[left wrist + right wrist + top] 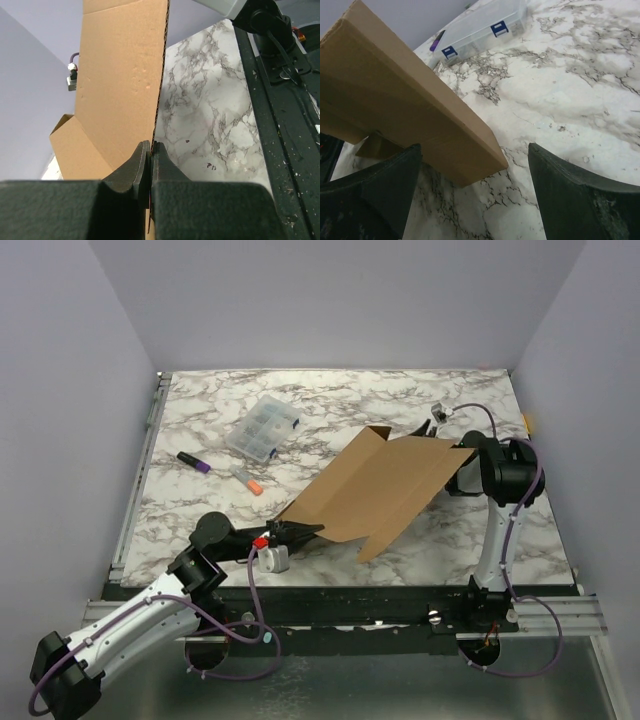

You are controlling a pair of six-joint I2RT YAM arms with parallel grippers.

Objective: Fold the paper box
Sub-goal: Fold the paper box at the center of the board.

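Left gripper (pixel 150 144) is clamped tight on the near-left corner of the paper box (pixel 375 490), pinching the brown sheet's edge. The box sits mid-table, partly opened and tilted up, one flap raised at the far side. Right gripper (pixel 474 150) is spread wide at the box's far-right corner, which pokes between its fingers; contact can't be made out. A clear plastic case (pixel 263 427) lies well apart.

White links (pixel 140 625), black joints (pixel 510 472), purple cables (pixel 251 595), black left pincer (pixel 150 145) (red tab (pixel 261 541) nearby)
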